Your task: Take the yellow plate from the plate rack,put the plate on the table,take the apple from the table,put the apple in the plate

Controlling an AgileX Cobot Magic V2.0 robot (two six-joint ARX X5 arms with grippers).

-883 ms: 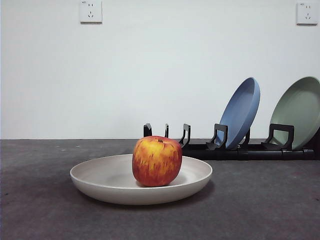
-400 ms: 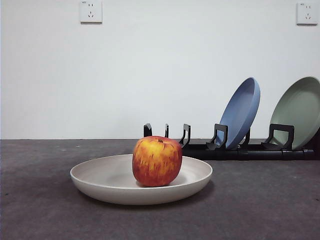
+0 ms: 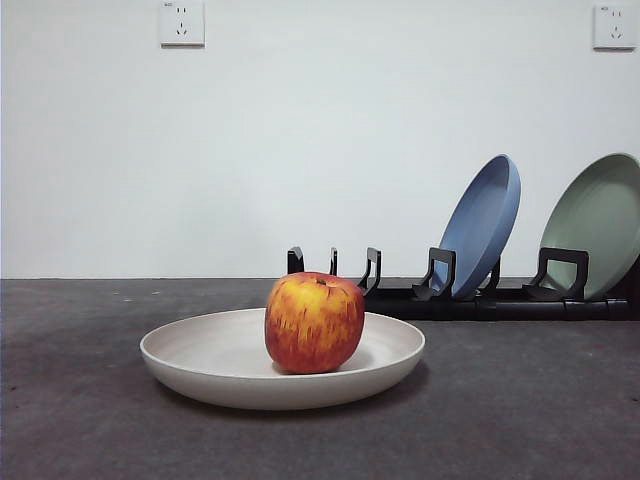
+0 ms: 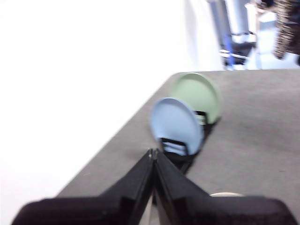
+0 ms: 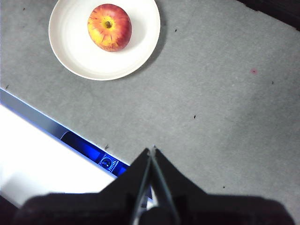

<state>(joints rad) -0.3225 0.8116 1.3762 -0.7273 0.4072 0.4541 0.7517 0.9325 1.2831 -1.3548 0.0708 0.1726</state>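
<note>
The cream-coloured yellow plate (image 3: 200,365) lies flat on the dark grey table (image 3: 520,410), and the red-and-yellow apple (image 3: 313,321) sits in it. In the right wrist view the plate (image 5: 75,51) and apple (image 5: 109,26) show from high above; my right gripper (image 5: 152,150) hovers well clear of them, shut and empty. The left wrist view is blurred: my left gripper (image 4: 153,153) is shut with nothing in it, pointing toward the black plate rack (image 4: 180,159). The rack (image 3: 470,298) stands behind the plate, its left slots bare. Neither arm shows in the front view.
A blue plate (image 3: 484,222) and a pale green plate (image 3: 600,222) lean in the rack's right slots. The table's near edge, with a blue-lit strip (image 5: 93,152) below it, shows in the right wrist view. A white wall with two sockets stands behind.
</note>
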